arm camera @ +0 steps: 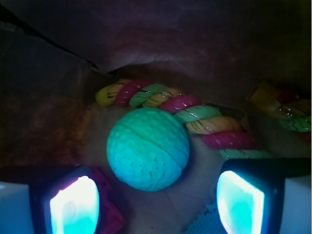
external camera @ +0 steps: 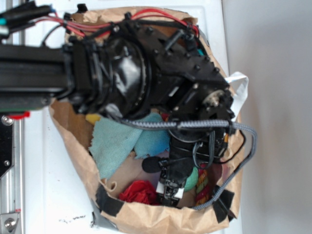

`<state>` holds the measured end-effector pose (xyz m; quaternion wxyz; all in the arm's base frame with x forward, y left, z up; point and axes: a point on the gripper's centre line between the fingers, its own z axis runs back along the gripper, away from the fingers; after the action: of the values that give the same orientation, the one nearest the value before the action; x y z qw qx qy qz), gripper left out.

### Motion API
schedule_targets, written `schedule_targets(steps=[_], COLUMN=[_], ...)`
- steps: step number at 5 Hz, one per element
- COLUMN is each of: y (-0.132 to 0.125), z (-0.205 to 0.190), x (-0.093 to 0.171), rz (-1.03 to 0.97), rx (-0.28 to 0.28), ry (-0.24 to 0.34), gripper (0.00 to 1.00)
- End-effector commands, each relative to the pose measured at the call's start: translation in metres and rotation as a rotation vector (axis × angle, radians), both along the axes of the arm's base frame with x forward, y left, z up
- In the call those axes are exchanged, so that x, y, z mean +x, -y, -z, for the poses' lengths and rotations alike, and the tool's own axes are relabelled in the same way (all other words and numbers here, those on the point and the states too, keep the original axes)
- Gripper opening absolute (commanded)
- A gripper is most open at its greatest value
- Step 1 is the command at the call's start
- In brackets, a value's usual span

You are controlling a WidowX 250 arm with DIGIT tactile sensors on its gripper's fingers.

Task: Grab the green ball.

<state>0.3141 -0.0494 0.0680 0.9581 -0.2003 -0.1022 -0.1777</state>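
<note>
The green ball [arm camera: 147, 148], round and dimpled, lies on the floor of a brown paper bag [external camera: 73, 127]. In the wrist view it sits just ahead of my gripper [arm camera: 158, 204], centred between the two glowing pads [arm camera: 74, 207], and neither pad touches it. The gripper is open, with a gap wider than the ball. From outside, my gripper [external camera: 170, 191] points down into the bag's lower end. There only a sliver of the green ball [external camera: 192, 179] shows beside the fingers.
A red-yellow-green striped rope [arm camera: 180, 105] curves right behind the ball. A red cloth [external camera: 139, 191] lies by the left finger. A pale teal cloth [external camera: 117, 141] fills the bag's middle. The bag's paper wall [arm camera: 146, 39] rises close behind the rope.
</note>
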Motion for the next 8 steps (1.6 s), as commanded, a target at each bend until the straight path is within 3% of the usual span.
schedule_targets(steps=[1,3,5,8], y=[0.006,0.013,0.005,0.004], z=[-0.018,-0.014,0.021,0.041], x=[0.014,0.029,0.024,0.022], rz=[-0.047,-0.109,-0.090,-0.082], rx=[-0.049,-0.061,0.024,0.083], ry=[0.032,0.000,-0.009,0.002], gripper=[1.00,1.00,1.00,1.00])
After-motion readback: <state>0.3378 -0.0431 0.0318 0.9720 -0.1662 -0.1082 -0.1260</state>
